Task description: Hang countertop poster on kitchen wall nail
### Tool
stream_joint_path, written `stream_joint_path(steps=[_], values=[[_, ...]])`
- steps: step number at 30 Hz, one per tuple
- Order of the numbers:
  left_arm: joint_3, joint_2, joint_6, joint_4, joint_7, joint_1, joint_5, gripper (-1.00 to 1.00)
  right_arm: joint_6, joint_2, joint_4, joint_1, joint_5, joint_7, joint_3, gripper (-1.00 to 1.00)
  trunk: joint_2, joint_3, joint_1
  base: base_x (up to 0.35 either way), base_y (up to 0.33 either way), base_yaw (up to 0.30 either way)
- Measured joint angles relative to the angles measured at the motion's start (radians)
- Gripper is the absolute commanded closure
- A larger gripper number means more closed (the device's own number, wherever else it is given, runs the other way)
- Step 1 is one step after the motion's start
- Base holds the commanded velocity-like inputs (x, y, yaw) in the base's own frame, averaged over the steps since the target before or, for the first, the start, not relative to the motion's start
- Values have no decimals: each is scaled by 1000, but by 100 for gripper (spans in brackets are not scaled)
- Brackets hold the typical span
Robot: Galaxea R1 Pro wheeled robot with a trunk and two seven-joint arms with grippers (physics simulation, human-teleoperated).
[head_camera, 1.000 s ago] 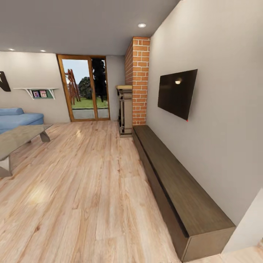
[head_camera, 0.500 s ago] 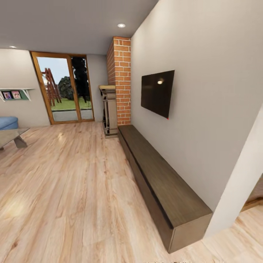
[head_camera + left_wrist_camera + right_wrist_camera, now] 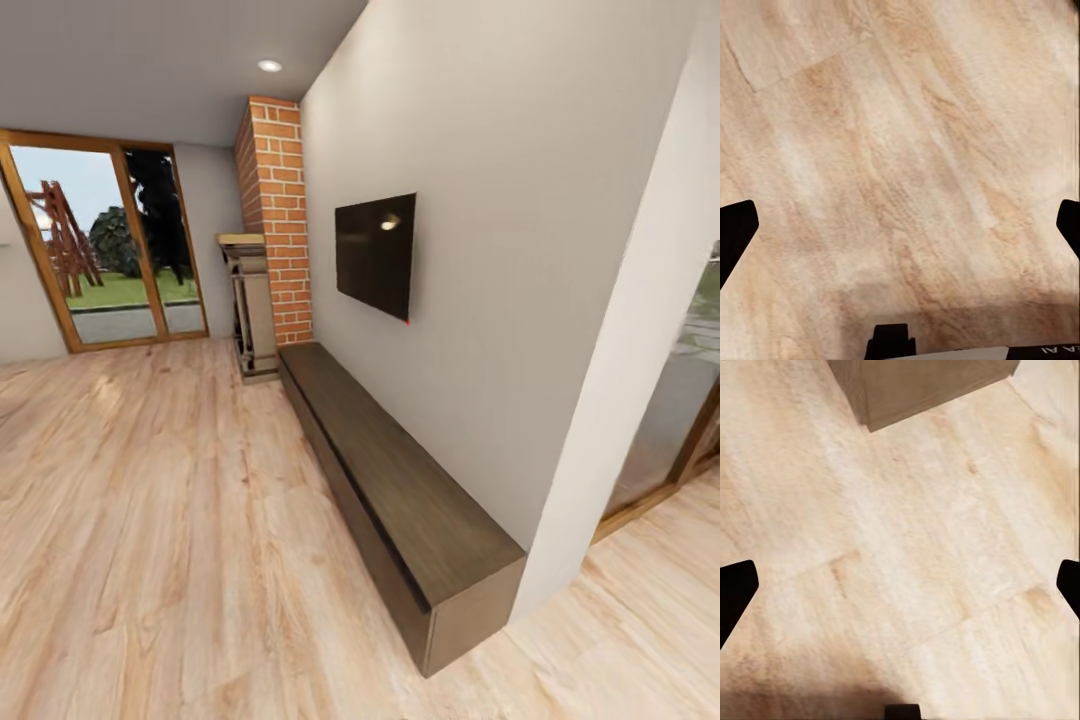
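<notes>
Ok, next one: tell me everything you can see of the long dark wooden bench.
The long dark wooden bench is a low, boxy unit in dark brown wood grain with a flat bare top. It stands on the light wooden floor, running along the grey wall from the brick column toward the camera, below the black wall TV. Its near corner shows in the right wrist view.

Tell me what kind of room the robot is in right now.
Most likely a living room, not the kitchen: a black wall TV hangs above a long dark wooden bench, beside a brick column, with glass patio doors and a light wood floor.
</notes>
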Motion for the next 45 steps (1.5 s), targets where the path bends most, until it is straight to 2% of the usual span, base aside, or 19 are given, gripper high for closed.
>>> stream_joint_path(steps=[14, 19, 24, 26, 35, 45], values=[[-2, 0, 0, 4, 0, 0, 0, -100, 0, -1, 0, 0, 0, -1, 0, -100, 0, 0, 0, -57, -265, -300], [-2, 0, 0, 4, 0, 0, 0, -100, 0, -1, 0, 0, 0, -1, 0, -100, 0, 0, 0, -245, -41, -300], [-1, 0, 0, 4, 0, 0, 0, -100, 0, -2, 0, 0, 0, -1, 0, -100, 0, 0, 0, -21, -2, -300], [-1, 0, 0, 4, 0, 0, 0, -100, 0, -17, 0, 0, -1, 0, 0, -100, 0, 0, 0, -1, 0, -300], [-1, 0, 0, 4, 0, 0, 0, -100, 0, -20, 1, 0, -1, 0, 0, -100, 0, 0, 0, 0, -1, -295], [-2, 0, 0, 4, 1, 0, -1, -100, -1, -21, 2, 0, 1, -1, 1, -100, 0, 0, 0, 99, -170, -68]])
